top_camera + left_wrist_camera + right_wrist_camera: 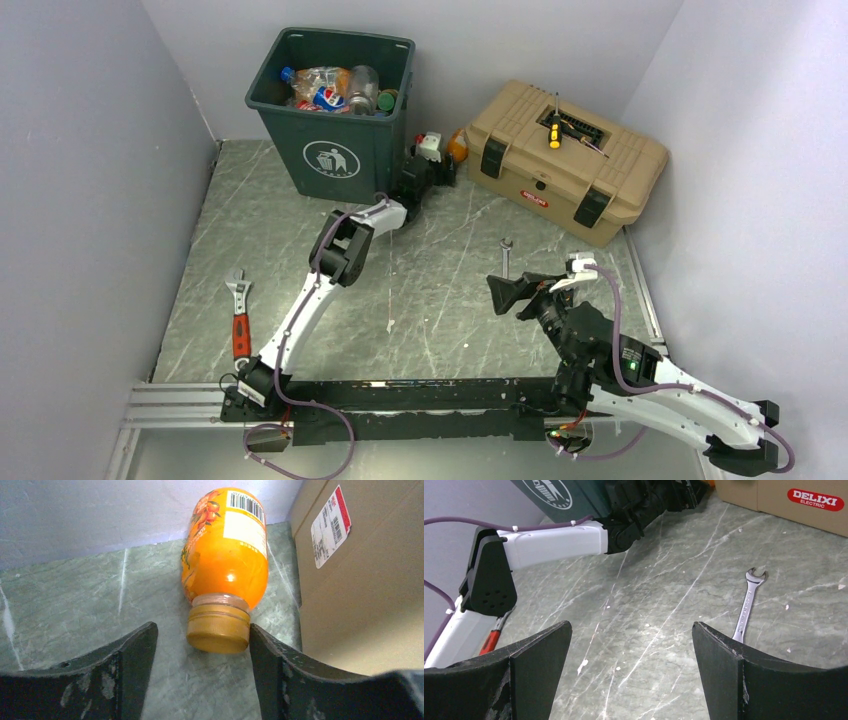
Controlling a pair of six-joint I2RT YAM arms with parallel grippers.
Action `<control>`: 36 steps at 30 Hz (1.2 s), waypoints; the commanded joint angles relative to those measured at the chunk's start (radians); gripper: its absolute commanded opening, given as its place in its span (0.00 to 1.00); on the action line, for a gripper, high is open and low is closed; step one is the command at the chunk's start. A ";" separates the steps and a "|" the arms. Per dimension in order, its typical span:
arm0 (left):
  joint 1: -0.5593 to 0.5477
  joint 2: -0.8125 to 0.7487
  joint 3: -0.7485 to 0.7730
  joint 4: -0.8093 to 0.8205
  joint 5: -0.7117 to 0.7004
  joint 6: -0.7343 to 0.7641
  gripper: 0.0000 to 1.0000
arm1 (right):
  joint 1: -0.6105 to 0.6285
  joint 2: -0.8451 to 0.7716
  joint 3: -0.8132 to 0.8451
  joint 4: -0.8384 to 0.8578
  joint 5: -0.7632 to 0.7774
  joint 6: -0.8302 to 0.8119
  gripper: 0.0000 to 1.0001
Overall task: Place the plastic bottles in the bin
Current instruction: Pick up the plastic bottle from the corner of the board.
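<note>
Most of the job looks done. The tall dark green plastic bin [290, 135] stands at the far edge of the grey marbled worktop [440, 290], toward its far left corner. It already holds a heap of clear plastic bottles with blue and red labels [325, 92], piled close to the rim. Only one bottle shows outside it: a small orange juice bottle with a dull gold cap [227, 555]. It lies on its side at the far edge, in the gap between the bin and the tan toolbox with black latches [565, 165], its cap pointing toward the arms.

The left tool [202, 630] is reached out to that bottle, its jaws partly apart on either side of the cap. One finger sits very near the cap, possibly touching it, though the wrist view does not settle that. Nothing is gripped yet. The right tool [630, 627] hangs wide open and empty over the worktop, toward its right edge, near a small steel spanner [749, 600].

What is left, by my reckoning, is to close on the orange bottle, lift it clear of the toolbox, carry it over the rim and drop it in the bin
</note>
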State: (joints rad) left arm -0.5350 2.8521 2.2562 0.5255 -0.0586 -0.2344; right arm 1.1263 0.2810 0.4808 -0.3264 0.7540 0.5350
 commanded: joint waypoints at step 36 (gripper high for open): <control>-0.275 -0.739 -1.071 0.550 -0.417 0.493 0.00 | 0.001 0.070 0.024 0.072 0.022 0.000 0.95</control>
State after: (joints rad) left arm -0.7361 2.2974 1.3064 0.9524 -0.3138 0.1478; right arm 1.1263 0.3237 0.4599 -0.2970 0.7708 0.5648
